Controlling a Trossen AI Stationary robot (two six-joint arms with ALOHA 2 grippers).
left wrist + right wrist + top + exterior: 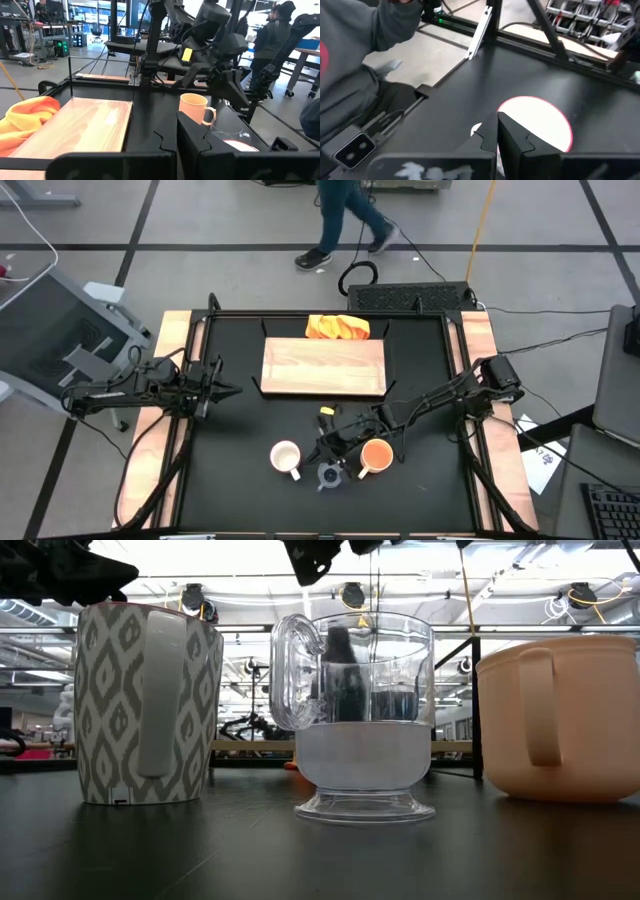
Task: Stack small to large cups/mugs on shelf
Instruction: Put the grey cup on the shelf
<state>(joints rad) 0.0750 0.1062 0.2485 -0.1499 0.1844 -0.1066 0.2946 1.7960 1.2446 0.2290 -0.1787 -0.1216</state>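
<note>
the left claw (228, 390) is waiting pressed together beside the shelf (324, 366). the white mug (286, 457), glass cup (329, 474) and orange mug (375, 454) are sitting in a row on the surface (230, 470). the right claw (328, 448), pressed together and holding nothing, is hovering just above the glass cup, making it the nearer arm.

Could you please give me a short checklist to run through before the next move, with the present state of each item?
1. Shelf bare: ok.
2. All three upright on the table: white mug, glass cup, orange mug: ok.
3. Right gripper open for a grasp: not ok, shut, holding nothing.
4. Left gripper out of the way: ok, shut, left of the shelf.
5. Orange cloth off the shelf: ok, lies behind it.
</note>
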